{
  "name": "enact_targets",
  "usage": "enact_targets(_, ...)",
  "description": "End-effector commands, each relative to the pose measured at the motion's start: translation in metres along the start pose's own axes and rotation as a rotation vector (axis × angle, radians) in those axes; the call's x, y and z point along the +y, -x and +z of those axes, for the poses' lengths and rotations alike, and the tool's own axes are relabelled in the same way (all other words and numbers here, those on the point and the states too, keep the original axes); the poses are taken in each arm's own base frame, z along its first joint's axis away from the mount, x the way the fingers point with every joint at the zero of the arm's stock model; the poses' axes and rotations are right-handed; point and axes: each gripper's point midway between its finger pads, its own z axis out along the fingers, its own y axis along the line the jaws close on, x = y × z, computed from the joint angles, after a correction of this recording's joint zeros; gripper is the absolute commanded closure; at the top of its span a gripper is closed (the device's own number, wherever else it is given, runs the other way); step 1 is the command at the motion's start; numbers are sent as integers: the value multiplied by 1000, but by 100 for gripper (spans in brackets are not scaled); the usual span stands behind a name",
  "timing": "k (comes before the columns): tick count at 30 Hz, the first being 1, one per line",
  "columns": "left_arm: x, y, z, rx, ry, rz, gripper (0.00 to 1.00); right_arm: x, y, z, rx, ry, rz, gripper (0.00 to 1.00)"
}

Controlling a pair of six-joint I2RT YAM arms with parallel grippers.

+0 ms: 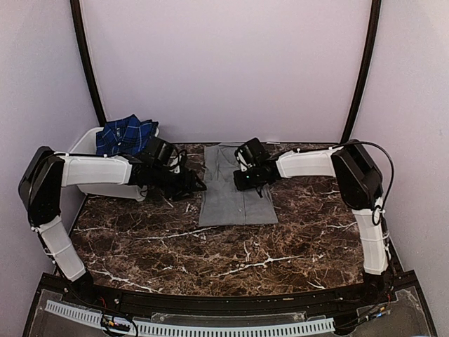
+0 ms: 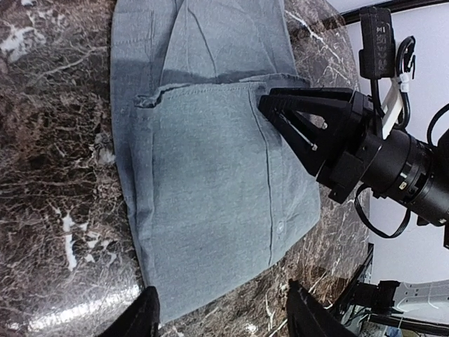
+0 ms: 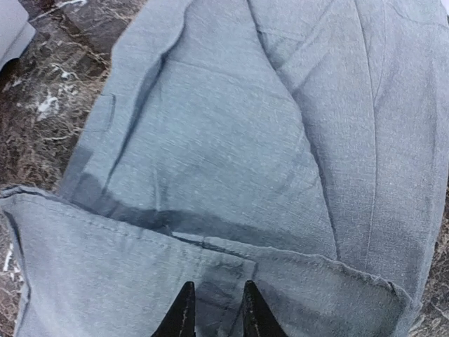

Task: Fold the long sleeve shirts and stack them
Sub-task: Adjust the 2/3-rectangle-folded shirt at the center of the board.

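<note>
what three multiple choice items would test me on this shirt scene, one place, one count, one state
1. Where is the plaid shirt?
A. on the table
B. in the white tub
C. in a gripper

2. How many shirts lie on the marble table?
A. one
B. two
C. three

3. How is the left gripper?
A. shut on cloth
B. out of view
C. open, holding nothing

Answers:
1. B, it is heaped in the tub at the far left.
2. A, only the grey shirt lies there.
3. C, its fingers stand apart, gripping nothing.
</note>
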Motion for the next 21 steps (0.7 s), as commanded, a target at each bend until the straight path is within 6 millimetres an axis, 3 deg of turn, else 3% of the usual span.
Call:
enact_targets(1, -20, 6, 21, 18, -50, 45, 45, -1, -7, 10, 35, -15, 7, 78)
enact_targets(10, -48, 31, 70, 17, -103, 102, 61, -27, 10, -15, 1, -23, 66, 77)
enact_targets(16, -29, 28, 115, 74, -59, 89, 67, -54, 3, -23, 4, -24, 120, 74)
enact_targets(21, -24, 32, 140, 97, -53, 88, 69, -81, -11, -20, 19, -42, 174, 74)
